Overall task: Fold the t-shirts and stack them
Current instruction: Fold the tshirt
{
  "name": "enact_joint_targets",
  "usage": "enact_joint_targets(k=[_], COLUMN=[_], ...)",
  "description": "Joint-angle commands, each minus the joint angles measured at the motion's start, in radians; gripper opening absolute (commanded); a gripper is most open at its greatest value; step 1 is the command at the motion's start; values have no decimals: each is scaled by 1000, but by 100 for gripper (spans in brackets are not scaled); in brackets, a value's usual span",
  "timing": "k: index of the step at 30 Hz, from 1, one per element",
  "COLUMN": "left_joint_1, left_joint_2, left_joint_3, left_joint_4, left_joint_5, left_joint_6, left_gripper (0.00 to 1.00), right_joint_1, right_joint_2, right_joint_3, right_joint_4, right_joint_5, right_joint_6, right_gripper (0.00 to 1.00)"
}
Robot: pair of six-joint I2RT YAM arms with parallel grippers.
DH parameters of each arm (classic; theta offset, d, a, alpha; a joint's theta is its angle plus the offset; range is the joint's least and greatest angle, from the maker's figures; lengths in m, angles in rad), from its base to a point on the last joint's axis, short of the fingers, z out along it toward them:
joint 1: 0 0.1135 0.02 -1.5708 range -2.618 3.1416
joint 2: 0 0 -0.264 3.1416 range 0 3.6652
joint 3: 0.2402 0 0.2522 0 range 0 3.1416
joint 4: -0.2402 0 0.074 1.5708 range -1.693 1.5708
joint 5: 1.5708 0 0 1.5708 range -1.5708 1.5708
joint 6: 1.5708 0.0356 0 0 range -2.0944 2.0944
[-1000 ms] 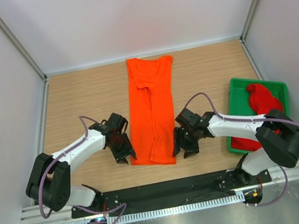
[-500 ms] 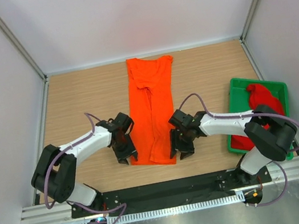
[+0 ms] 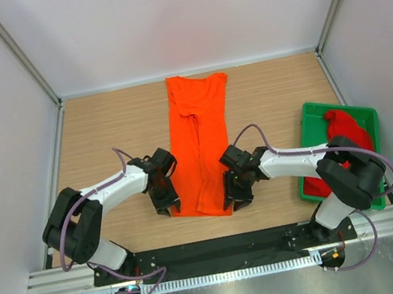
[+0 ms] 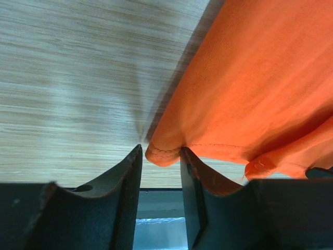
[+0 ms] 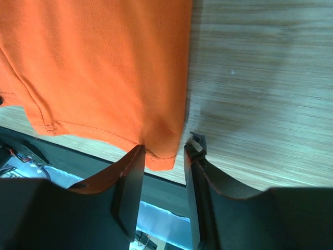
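Observation:
The orange t-shirt (image 3: 199,139) lies on the wooden table as a long narrow strip, its hem at the near end. My left gripper (image 3: 168,209) is open at the hem's near left corner. In the left wrist view that corner of the shirt (image 4: 250,78) sits between the jaws of the left gripper (image 4: 160,156). My right gripper (image 3: 235,202) is open at the near right corner. In the right wrist view the shirt (image 5: 104,62) has its corner between the jaws of the right gripper (image 5: 165,153). The red t-shirt (image 3: 346,132) lies crumpled in the tray.
The green plastic tray (image 3: 313,115) stands at the right edge of the table, behind my right arm. White walls enclose the table on three sides. A black strip (image 3: 215,250) runs along the near edge, just in front of the hem.
Both grippers have closed a little at the orange shirt's near corners, and each now straddles a hem corner. The shirt has not moved.

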Motion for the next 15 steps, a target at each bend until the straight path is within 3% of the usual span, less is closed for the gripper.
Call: enact_joint_targets(k=[1,7,8,9,11,15], left_joint_1=[-4,-4,-4,-4,-4,-4], left_joint_2=[1,-19,-22,-25,-44,-85], left_joint_3=[13,5,2,-8,-22,-76], left_joint_4=[10,11,11,13,22,56], left_joint_5=[-6,-12,-14,-14,-3,26], left_joint_6=[5,6,6,5,2,-17], left_gripper=[35,16,13,10,0,0], right_joint_1=[6,4,6,3,3,-8], right_joint_2=[12,2,-9,-14,-31,-89], right_joint_3=[17,-16,-23,-31,-55,-127], right_joint_4=[23,49,54,57,57,66], right_joint_5=[-11,-16,-17,-14,-8,1], right_joint_6=[12,15,14,14,15,21], right_gripper=[42,32,26,14,4,1])
